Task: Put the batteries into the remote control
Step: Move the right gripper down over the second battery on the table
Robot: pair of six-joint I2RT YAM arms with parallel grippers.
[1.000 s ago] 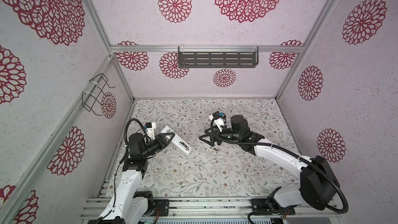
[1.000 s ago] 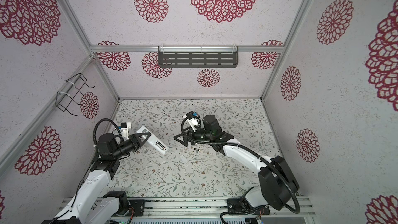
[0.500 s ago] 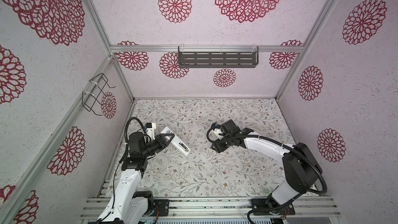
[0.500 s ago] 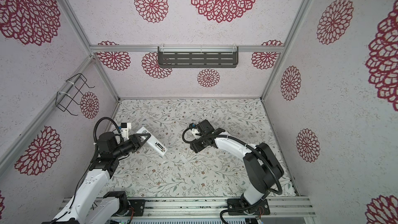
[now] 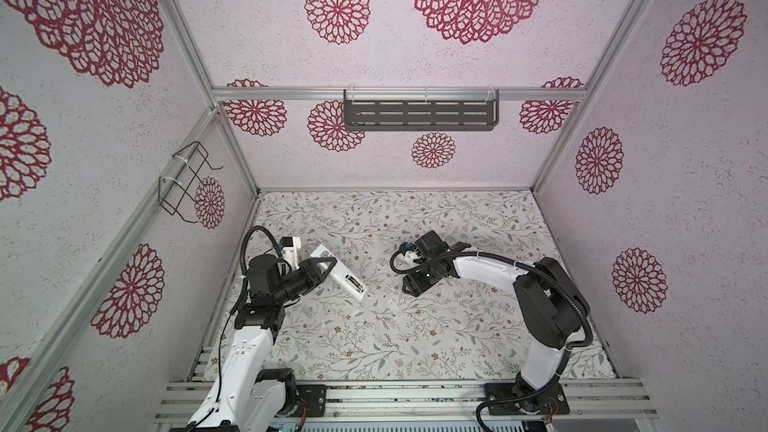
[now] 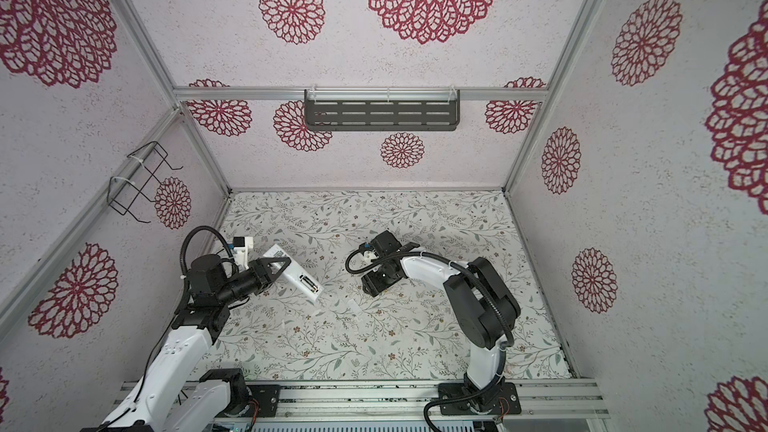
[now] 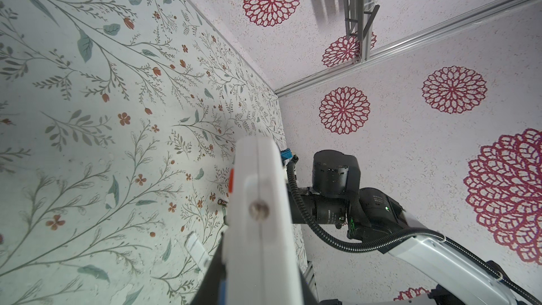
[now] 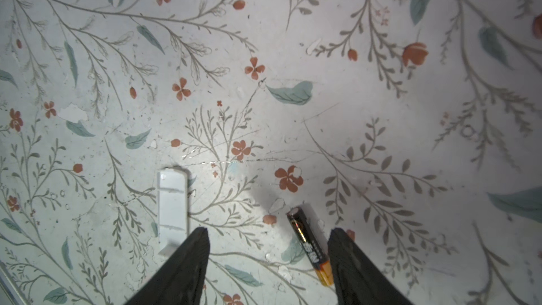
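Remote control point(image 5: 340, 275): clamped mid-length in the closed left gripper point(image 5: 323, 263), held above the table point(image 5: 478, 326); open bay shows in both top views only.
Left wrist view: remote end-on, red button at its edge.
Battery point(image 8: 310, 244): lying on the table; clear only in right wrist view.
Right gripper point(image 8: 269, 233): fingers spread around the battery, holding nothing.
White cover point(image 8: 172, 209): flat on the table, just beside the other finger.
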